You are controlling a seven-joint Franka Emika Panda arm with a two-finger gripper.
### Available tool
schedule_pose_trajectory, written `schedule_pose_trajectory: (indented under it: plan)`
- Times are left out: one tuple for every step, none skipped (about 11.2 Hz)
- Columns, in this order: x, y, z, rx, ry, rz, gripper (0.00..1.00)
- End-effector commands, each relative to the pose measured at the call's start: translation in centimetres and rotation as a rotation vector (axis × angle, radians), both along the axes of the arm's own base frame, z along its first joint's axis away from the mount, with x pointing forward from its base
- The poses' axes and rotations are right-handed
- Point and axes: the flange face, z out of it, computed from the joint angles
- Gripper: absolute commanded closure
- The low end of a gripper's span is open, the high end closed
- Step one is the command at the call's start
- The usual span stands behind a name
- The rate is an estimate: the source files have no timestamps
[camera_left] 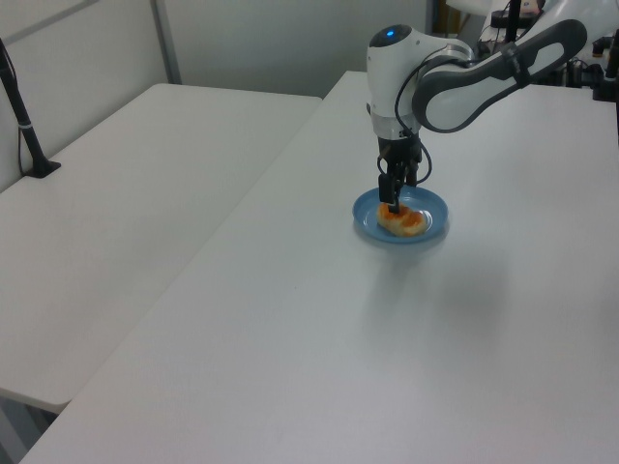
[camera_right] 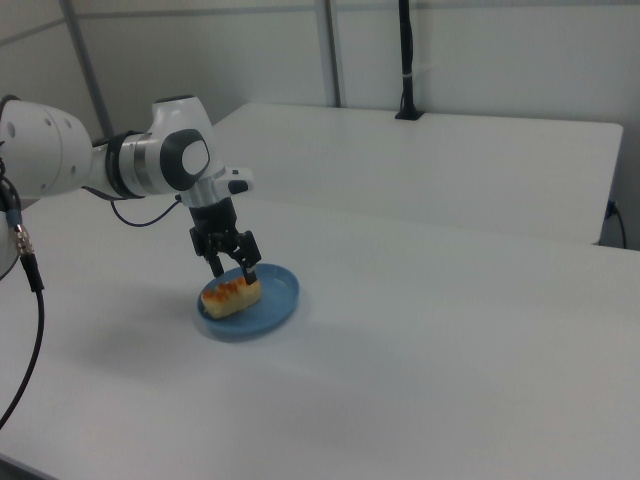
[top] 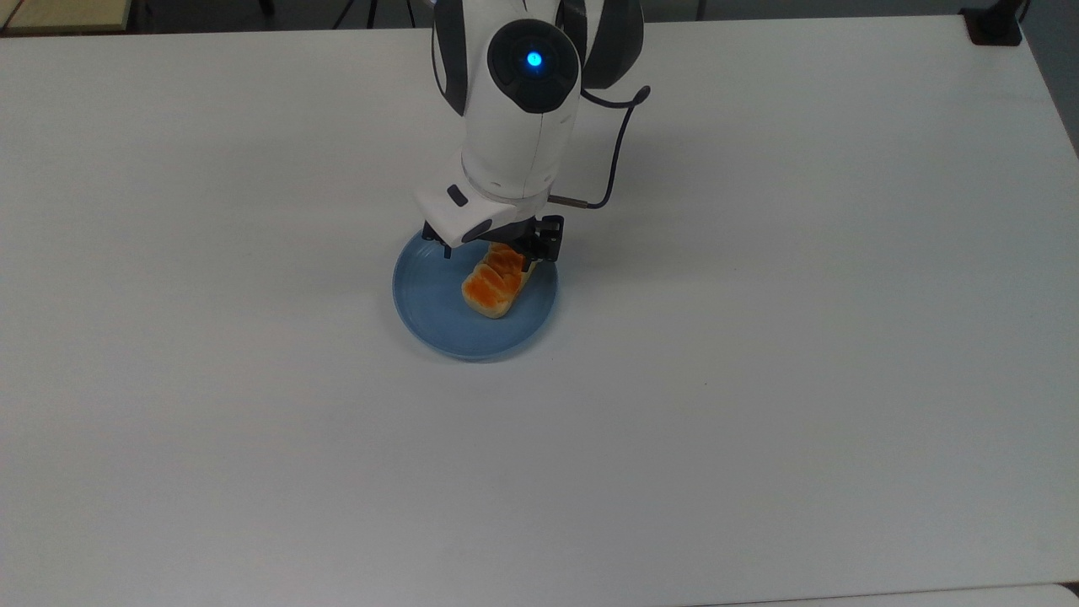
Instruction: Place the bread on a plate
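Observation:
The bread (top: pixel 493 283), a small loaf with an orange-brown ridged top, lies on the round blue plate (top: pixel 426 297), toward the plate's right side in the top view and angled a little. My gripper (top: pixel 494 249) hovers just above the loaf's far end, open, with one black finger off to the side and the other's tip over the loaf. In the left view the bread (camera_left: pixel 401 218) rests in the plate (camera_left: pixel 432 230) under the gripper (camera_left: pixel 397 192). In the right view the open gripper (camera_right: pixel 232 268) stands just over the bread (camera_right: pixel 231 293) on the plate (camera_right: pixel 278 299).
The white table (top: pixel 759 379) spreads wide around the plate. A second white table (camera_left: pixel 116 193) adjoins on the left view's left, with a black clamped post (camera_left: pixel 24 126). A dark cable (top: pixel 620 135) loops off the wrist. A black mount (top: pixel 995 25) sits at the top view's far right corner.

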Motion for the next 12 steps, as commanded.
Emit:
schedule_pose_trajectory:
  plan:
    - [-1.0, -1.7, 4.9, -0.005, -0.037, -0.046, 0.01]
    - [-1.8, -2.0, 7.6, -0.014, -0.035, -0.052, 0.0]
    - [-2.8, -2.6, 10.1, -0.002, -0.024, -0.057, 0.0]
    - [-3.5, -3.5, 13.8, 0.064, -0.029, -0.049, 0.0]
    - [-4.7, -5.6, 17.2, 0.114, -0.007, -0.04, 0.0]
    - [-5.7, -7.2, 20.9, 0.132, -0.014, -0.016, 0.0]
    - [-7.0, -8.8, 23.7, 0.134, -0.003, 0.002, 0.0]
    - [-8.2, -10.2, 26.1, 0.133, -0.001, 0.045, 0.0]
    - [-9.2, -11.3, 27.6, 0.126, -0.006, 0.085, 0.0]
    - [-9.9, -12.6, 28.8, 0.11, -0.027, 0.13, 0.0]
    - [-10.1, -14.0, 29.2, 0.108, -0.029, 0.198, 0.0]
    - [-10.2, -15.4, 29.3, 0.106, -0.037, 0.214, 0.0]
